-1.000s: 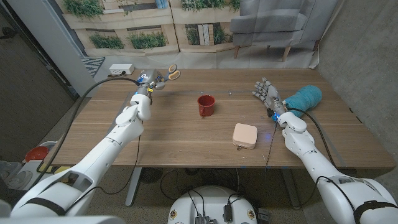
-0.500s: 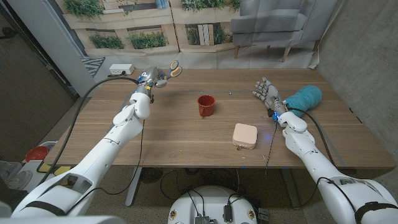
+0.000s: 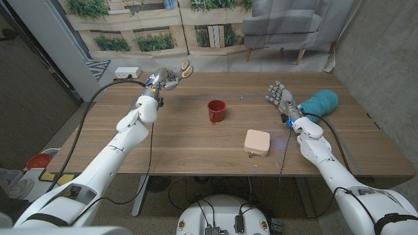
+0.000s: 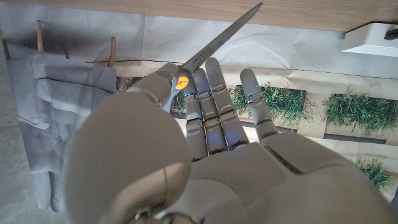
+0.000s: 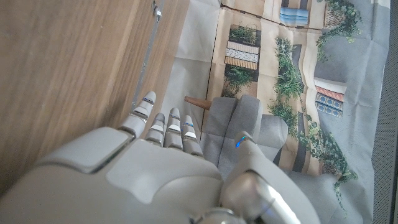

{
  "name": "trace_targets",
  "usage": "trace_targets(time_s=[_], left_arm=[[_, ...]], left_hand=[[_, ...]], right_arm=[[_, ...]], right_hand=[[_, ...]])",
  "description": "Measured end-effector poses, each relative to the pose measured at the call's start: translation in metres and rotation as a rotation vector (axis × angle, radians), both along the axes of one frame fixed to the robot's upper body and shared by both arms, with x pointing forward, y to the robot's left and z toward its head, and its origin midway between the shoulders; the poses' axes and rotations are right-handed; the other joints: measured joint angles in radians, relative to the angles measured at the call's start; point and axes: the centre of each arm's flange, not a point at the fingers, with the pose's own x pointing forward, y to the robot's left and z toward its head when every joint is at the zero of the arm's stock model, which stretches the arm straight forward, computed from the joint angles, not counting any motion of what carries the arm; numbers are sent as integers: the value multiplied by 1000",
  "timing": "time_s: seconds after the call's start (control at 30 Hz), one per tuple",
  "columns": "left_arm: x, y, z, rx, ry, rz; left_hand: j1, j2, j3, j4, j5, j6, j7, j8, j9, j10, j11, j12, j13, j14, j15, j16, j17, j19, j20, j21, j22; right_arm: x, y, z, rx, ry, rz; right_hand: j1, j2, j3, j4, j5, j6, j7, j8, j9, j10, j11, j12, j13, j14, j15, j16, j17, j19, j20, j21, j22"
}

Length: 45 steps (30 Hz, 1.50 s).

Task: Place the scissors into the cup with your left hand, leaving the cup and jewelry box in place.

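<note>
The left robot hand (image 3: 161,83) pinches the orange-handled scissors (image 3: 181,70) aloft, near the surface's (image 3: 196,140) far edge, apart from the red cup (image 3: 217,109). The loose pinch could let them slip before the cup.

you've got a matt wood-grain table (image 3: 196,140), glossy red cup (image 3: 217,110), smooth matt pink jewelry box (image 3: 257,141), scissors (image 3: 181,70) with dull metal blades, orange plastic handles, fuzzy teal cloth (image 3: 320,103) at right edge.
</note>
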Motion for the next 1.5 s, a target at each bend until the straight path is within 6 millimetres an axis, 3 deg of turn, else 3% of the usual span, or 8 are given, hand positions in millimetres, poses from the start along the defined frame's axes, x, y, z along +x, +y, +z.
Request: trace_targets(time_s=[1.5], left_arm=[[5,-16,6,-78,-1,-370]], left_hand=[[-15,-11,0,0,2,9,-9,0,0,14,-15,-14,5,18,-7,-29,9,13,-27,-9,0]], right_arm=[[-7,1,17,-34,-55,-7]], right_hand=[[-4,-4,0,0,0,0,0,0,0,0,0,0,0,0,0,-4,0,4,-4,0,0]])
